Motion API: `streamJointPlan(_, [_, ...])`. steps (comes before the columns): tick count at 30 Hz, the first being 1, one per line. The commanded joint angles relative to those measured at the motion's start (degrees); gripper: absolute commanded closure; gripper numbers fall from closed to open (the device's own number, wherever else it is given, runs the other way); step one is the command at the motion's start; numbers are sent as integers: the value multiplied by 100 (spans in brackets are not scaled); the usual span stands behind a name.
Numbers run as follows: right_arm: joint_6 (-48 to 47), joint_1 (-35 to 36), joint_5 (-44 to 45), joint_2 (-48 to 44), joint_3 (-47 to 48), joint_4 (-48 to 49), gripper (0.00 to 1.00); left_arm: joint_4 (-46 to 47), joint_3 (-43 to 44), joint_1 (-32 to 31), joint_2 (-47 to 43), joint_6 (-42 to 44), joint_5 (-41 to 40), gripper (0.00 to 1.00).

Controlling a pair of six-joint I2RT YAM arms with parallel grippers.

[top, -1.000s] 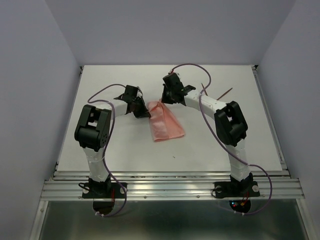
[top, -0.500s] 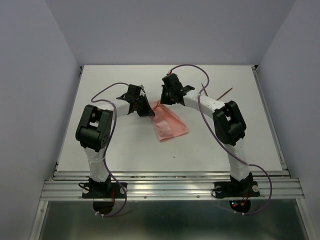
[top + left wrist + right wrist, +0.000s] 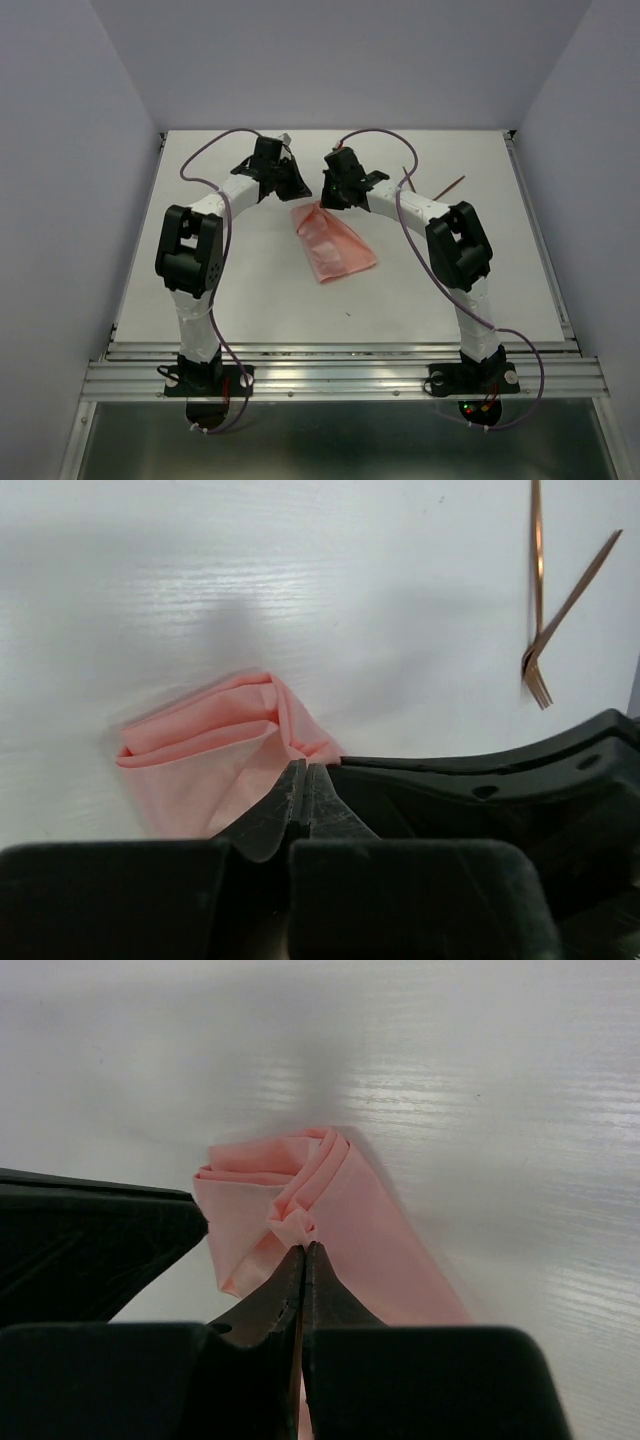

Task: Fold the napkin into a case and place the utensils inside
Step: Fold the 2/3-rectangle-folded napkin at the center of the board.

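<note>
Salmon-pink napkin (image 3: 333, 245) lies folded into a narrow flat oblong near the middle of the white table (image 3: 200, 290), slanting from far left to near right. At its far end the layers curl over, and the right gripper (image 3: 303, 1250) has its jaws closed tight on a small puckered bit of cloth there. The left gripper (image 3: 305, 772) sits just beyond that same end, jaws pressed together with nothing seen between them; whether its tips touch the cloth cannot be told. The utensils (image 3: 538, 580), two thin reddish-brown sticks crossing near a forked tip, lie well apart to the right on the table
</note>
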Motion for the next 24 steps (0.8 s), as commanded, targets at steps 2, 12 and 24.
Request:
streamJointPlan(2, [-62,-9,-97,-76,195,-6,99,-284,219,11,310,268,128,100])
streamJointPlan(12, [-71,-9,-194,-23,300,-58,99,-302,693,11,864,277,-21,100])
streamJointPlan(24, [-159,-9,-370,108,458,-164,99,-117,879,11,1383,154,40,100])
